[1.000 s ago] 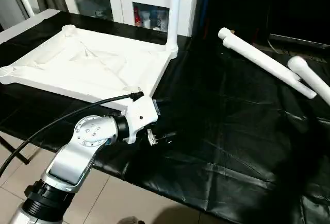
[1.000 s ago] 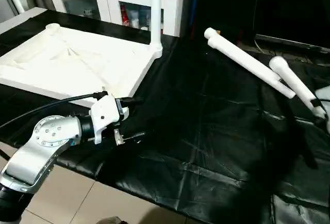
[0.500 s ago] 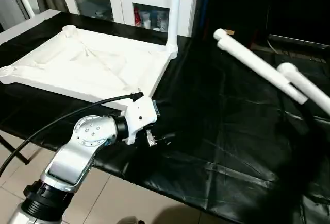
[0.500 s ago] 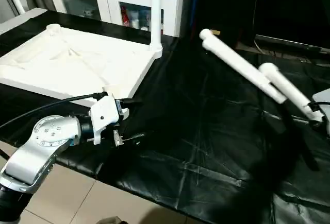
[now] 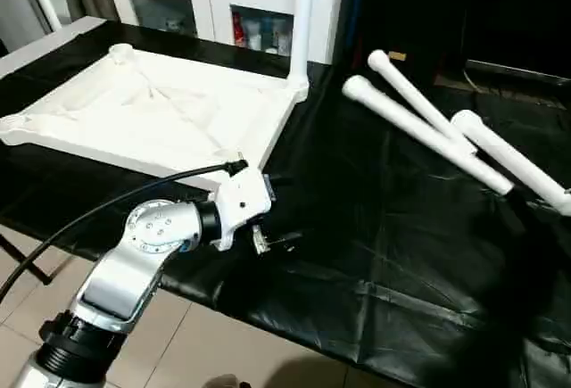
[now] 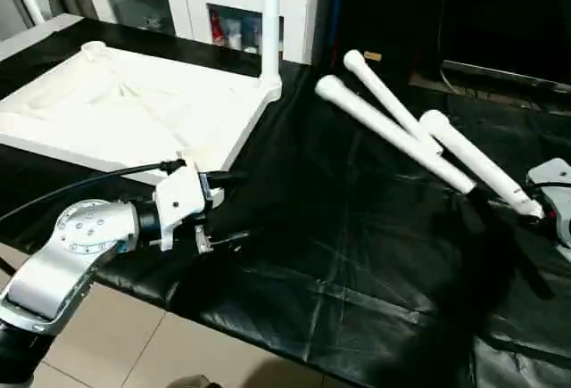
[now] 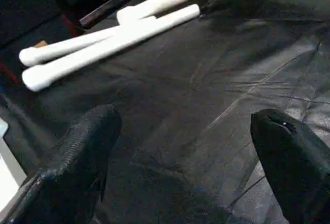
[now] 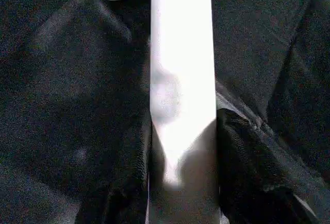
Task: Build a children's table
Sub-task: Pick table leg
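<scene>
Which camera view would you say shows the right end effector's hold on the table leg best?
The right wrist view: both black fingers flank the white leg close up. The right eye view catches the right end effector at the leg's end by the picture's edge; the left wrist view shows the loose legs lying far off.

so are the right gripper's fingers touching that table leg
Touching. The right wrist view shows the right gripper with a black finger pressed against each side of the white leg, no gap between them.
</scene>
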